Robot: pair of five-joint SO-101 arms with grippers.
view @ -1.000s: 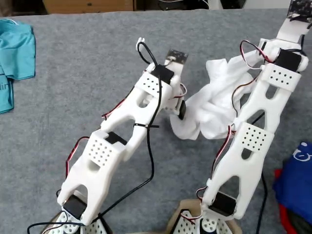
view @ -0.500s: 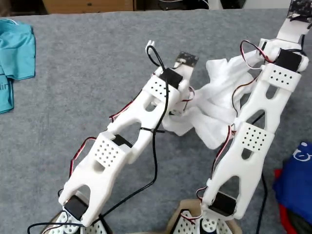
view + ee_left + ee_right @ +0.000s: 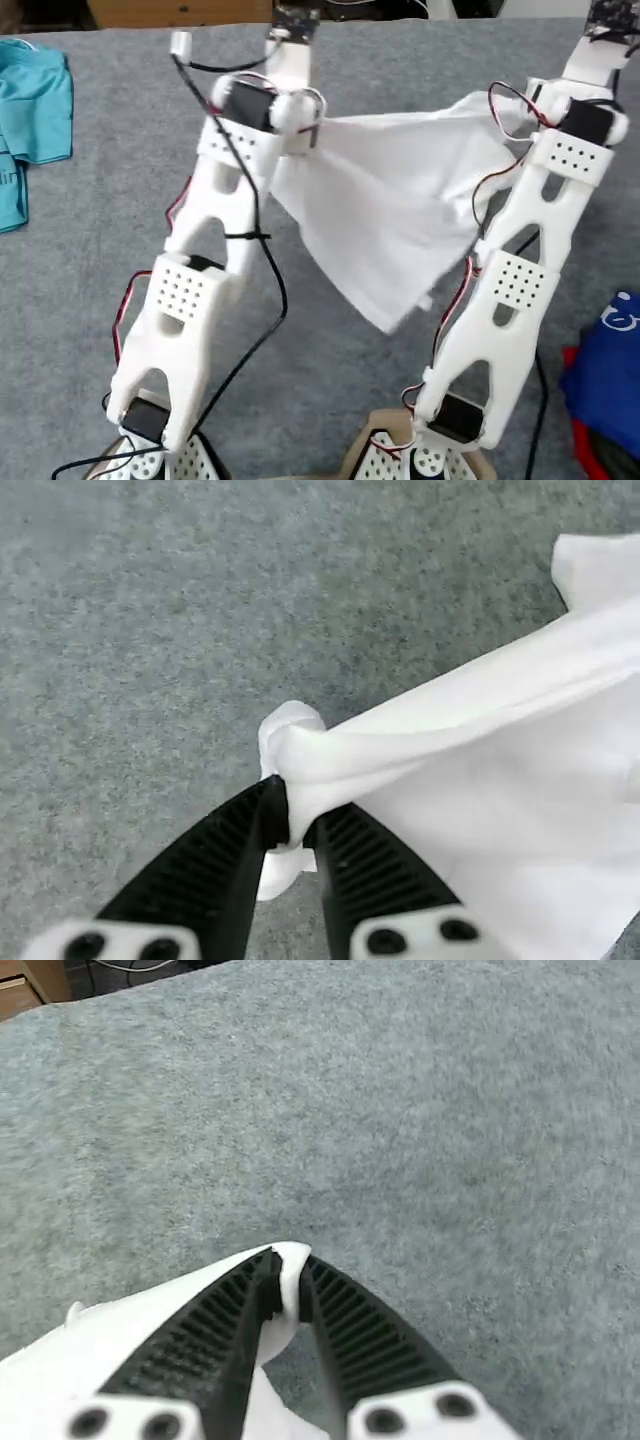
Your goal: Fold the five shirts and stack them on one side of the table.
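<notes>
Shirt held taut between left claw, right claw.

Table is covered edge to edge in a grey, felt-like cloth with a short, mottled nap. My left wrist feed shows the same table up close, fibres flecked light and dark, and so does the right wrist feed. Beyond the far edge stands light wooden furniture; I cannot tell what kind. Its corner also shows on the right wrist feed. Beside it is a dark gap with cables trailing through. Light is even and diffuse, and shadows on the cloth are soft.
</notes>
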